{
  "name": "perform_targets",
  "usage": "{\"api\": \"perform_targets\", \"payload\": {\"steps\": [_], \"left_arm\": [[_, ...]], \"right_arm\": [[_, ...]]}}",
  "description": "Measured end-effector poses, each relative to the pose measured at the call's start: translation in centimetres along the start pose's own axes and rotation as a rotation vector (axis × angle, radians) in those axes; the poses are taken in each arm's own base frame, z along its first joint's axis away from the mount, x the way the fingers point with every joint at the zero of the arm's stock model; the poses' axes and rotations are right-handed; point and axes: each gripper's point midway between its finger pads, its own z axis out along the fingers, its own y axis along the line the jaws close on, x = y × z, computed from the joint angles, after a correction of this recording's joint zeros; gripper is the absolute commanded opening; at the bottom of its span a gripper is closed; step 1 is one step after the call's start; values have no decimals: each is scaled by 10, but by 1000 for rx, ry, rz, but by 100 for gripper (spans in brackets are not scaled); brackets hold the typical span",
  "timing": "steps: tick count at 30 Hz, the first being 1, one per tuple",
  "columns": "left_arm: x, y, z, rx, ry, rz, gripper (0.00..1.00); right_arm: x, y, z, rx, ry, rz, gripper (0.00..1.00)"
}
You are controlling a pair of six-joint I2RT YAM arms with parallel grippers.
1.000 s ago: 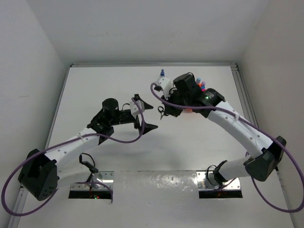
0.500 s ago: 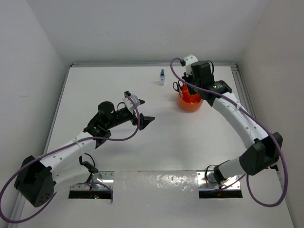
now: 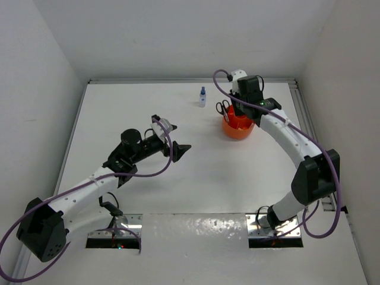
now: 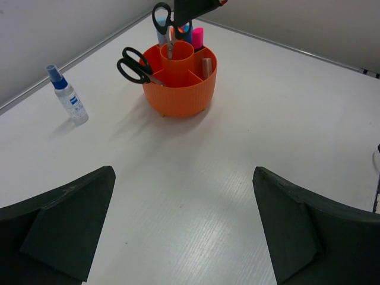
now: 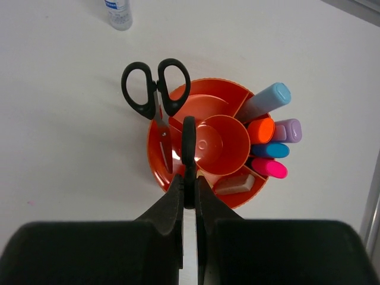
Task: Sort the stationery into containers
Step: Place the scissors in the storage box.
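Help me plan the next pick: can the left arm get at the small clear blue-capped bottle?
Probably yes: the left gripper is open, bare table lies between it and the upright bottle.

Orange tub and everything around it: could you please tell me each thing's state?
orange tub: upright, partly filled
held scissors: blades down at central cup
second scissors: closed, standing in outer compartment
markers: capped, standing in tub
eraser: in tub
bottle: capped, upright on table
right claw: shut on held scissors
left claw: open, empty
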Motion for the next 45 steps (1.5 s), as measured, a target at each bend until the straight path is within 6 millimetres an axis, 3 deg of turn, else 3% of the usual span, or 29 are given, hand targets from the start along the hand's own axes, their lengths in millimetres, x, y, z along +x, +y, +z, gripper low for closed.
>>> {"api": "perform_targets", "payload": {"steps": [7, 16, 20, 30, 40, 45], "left_arm": [[0, 1, 0, -5, 0, 0, 100], [-1, 1, 0, -5, -5, 2, 100], [-1, 1, 0, -6, -5, 2, 100], [-1, 1, 0, -6, -4, 2, 100], [0, 2, 0, -11, -3, 2, 100], [1, 3, 0, -15, -1, 1, 100]], "right_arm": [[2, 4, -2, 0, -9, 31, 0], [-33, 13, -34, 33, -127, -5, 0], [-37, 17, -41, 27, -157, -8, 0], [-1, 20, -19, 32, -65, -6, 0], [67, 19, 16, 37, 112, 26, 0], [78, 14, 21, 54, 128, 49, 0]]}}
